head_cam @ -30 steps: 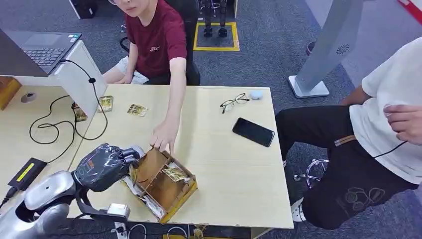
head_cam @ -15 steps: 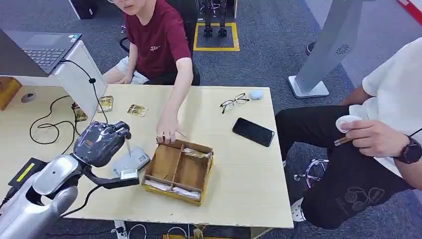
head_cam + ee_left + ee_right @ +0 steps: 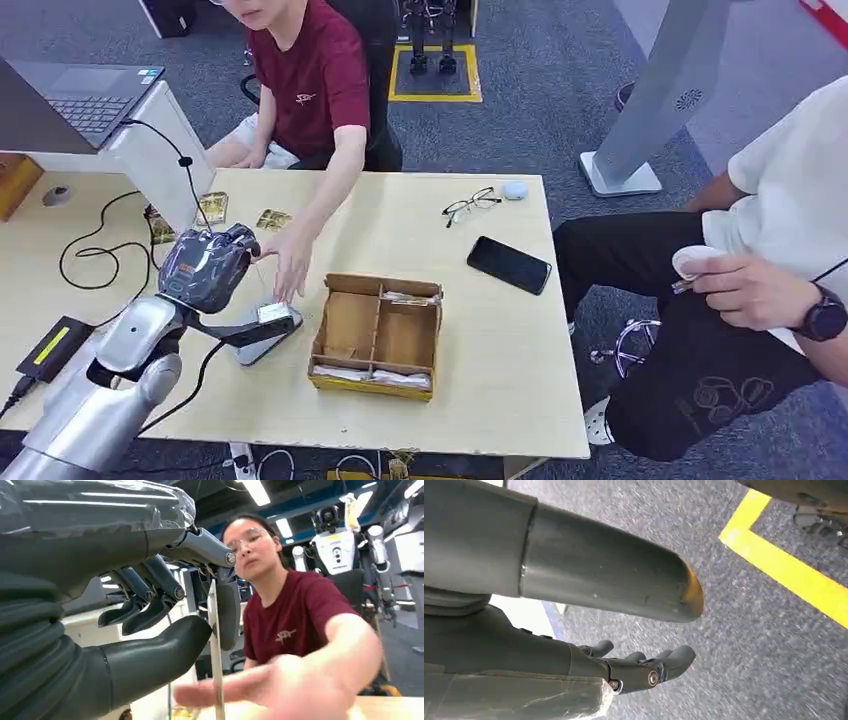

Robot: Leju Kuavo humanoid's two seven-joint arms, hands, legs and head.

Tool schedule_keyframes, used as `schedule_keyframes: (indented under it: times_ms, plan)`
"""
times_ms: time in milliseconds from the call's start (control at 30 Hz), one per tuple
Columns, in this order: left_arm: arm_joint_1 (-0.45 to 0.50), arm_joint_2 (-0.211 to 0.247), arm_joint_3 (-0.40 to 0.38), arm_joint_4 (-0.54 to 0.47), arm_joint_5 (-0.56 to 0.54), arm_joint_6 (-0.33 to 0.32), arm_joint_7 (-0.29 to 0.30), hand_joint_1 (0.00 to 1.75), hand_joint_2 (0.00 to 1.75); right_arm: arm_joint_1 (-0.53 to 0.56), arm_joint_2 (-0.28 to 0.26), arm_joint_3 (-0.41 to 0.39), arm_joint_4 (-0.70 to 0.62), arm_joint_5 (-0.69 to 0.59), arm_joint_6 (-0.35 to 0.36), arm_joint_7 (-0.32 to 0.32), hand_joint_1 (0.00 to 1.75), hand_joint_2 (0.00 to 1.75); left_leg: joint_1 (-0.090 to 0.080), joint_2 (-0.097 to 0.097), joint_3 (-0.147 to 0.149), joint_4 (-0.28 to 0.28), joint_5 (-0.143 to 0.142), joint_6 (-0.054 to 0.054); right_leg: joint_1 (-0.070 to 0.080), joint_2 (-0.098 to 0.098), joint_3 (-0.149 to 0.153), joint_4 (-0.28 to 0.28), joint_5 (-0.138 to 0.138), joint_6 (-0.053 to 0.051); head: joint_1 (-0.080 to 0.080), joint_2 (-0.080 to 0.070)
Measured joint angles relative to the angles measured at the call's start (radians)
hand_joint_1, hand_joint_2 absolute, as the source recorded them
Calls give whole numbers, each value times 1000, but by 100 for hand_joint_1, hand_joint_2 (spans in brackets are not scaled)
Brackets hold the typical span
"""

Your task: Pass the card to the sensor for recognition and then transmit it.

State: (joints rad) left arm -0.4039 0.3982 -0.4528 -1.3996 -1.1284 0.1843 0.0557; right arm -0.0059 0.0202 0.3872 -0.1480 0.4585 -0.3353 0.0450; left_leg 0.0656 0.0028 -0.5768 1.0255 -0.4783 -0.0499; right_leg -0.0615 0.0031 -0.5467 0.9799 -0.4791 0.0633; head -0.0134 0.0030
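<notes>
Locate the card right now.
The card is pinched edge-on in the left hand, over the table's left part, above the grey sensor, beside the person's reaching hand and left of the wooden box.

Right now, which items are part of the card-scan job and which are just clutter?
In the job:
- thin pale card, pinched edge-on by the left hand
- flat grey sensor pad
- person's open hand reaching in above the pad

Lying about:
- partitioned brown cardboard box
- black smartphone
- wire-framed glasses
- open grey laptop
</notes>
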Motion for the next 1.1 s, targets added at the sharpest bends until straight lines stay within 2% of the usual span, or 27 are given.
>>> schedule_keyframes:
  times_ms: [400,433,467,567,633,767,833,900,1033,1100]
  plan:
    - [-25,-49,8,74,0,0,-16,175,175,-11,-6,0,-1,-2,9,0,0,0,0,0,0,0,0,0,0,0,0,0,1,0,0,0]
    - [-26,-52,8,77,0,0,-17,61,175,-12,-6,0,-1,-2,9,0,0,0,0,0,0,0,0,0,0,0,0,0,1,0,0,0]
    - [-27,-55,8,79,0,-1,-21,0,175,-12,-6,0,-1,-1,9,0,0,0,0,0,0,0,0,0,0,1,0,0,1,0,0,0]
    - [-27,-61,8,87,1,8,-14,0,175,-12,-6,0,-1,0,8,4,0,0,0,0,0,0,0,0,0,0,0,0,1,0,0,0]
    - [-23,-66,13,88,0,37,8,0,175,-11,-6,0,-1,0,5,5,0,0,0,0,0,0,0,0,0,0,0,0,1,0,0,0]
    - [16,-69,60,88,-46,118,86,0,175,-10,-6,0,-1,-1,-2,6,0,0,0,1,0,0,0,0,0,1,0,0,1,0,-1,0]
    - [46,-63,107,92,-51,154,117,0,175,-7,-6,0,-1,-1,-8,4,0,0,0,1,-1,0,0,0,0,1,0,1,1,0,0,0]
    - [88,-53,168,96,-47,185,119,0,175,-4,-6,0,0,-2,-13,3,0,0,0,1,-1,0,0,0,0,1,0,1,0,-1,0,0]
    - [185,-46,311,97,-13,258,94,0,175,2,-6,0,0,-5,-17,3,0,0,0,1,-2,-1,0,0,0,1,0,1,0,0,0,0]
    - [259,-44,387,84,41,314,54,0,175,6,-6,0,0,-11,-22,0,0,0,0,4,0,-1,-1,-1,0,4,-2,1,0,0,0,0]
